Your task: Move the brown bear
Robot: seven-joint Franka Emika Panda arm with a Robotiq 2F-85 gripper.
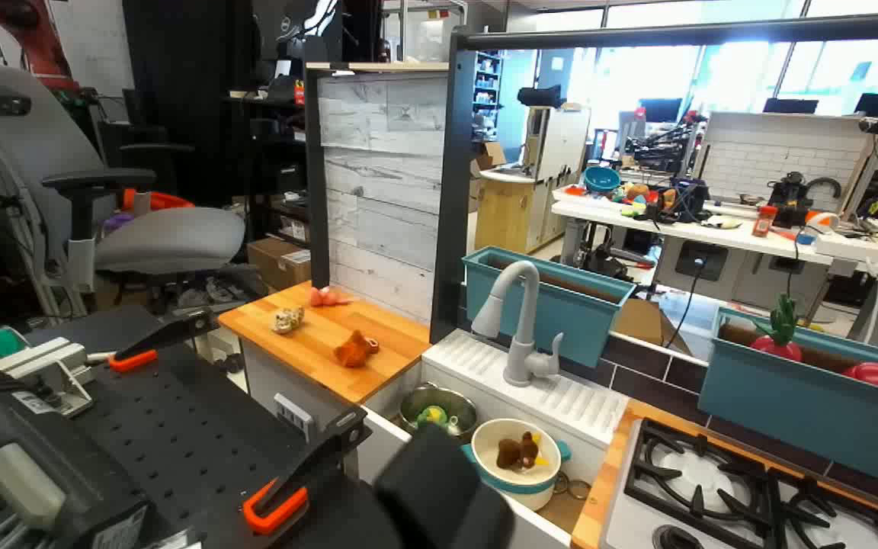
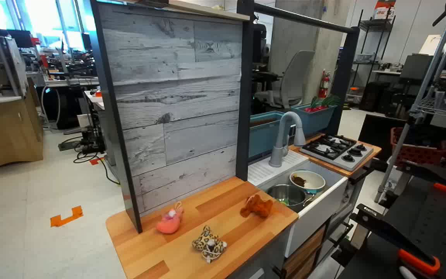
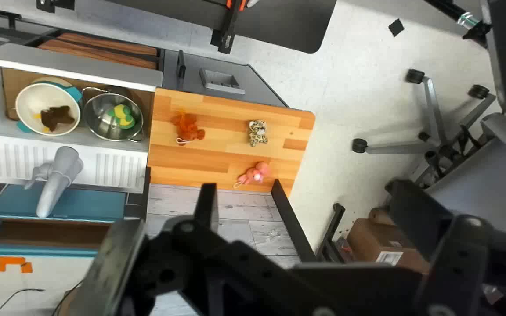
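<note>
The brown bear [image 1: 517,450], judged by its colour, is a small dark brown toy with yellow bits. It lies in a white bowl [image 1: 480,431] with teal handles, in the sink. It also shows in the wrist view [image 3: 57,117] and, partly hidden by the rim, in an exterior view [image 2: 298,181]. Its exact shape is hard to tell. A rust-orange toy [image 1: 354,349] lies on the orange wooden board [image 2: 223,197]. My gripper [image 3: 302,188] is wide open in the wrist view. Nothing is between its fingers, and it is well away from the toys.
A metal pot [image 3: 95,125] with a green and yellow toy [image 3: 122,116] stands beside the bowl. A leopard toy [image 2: 209,245] and a pink toy [image 2: 170,221] lie on the board. The grey faucet [image 1: 523,328], plank wall [image 2: 180,97], teal planters [image 1: 553,320] and stove [image 1: 698,476] stand around.
</note>
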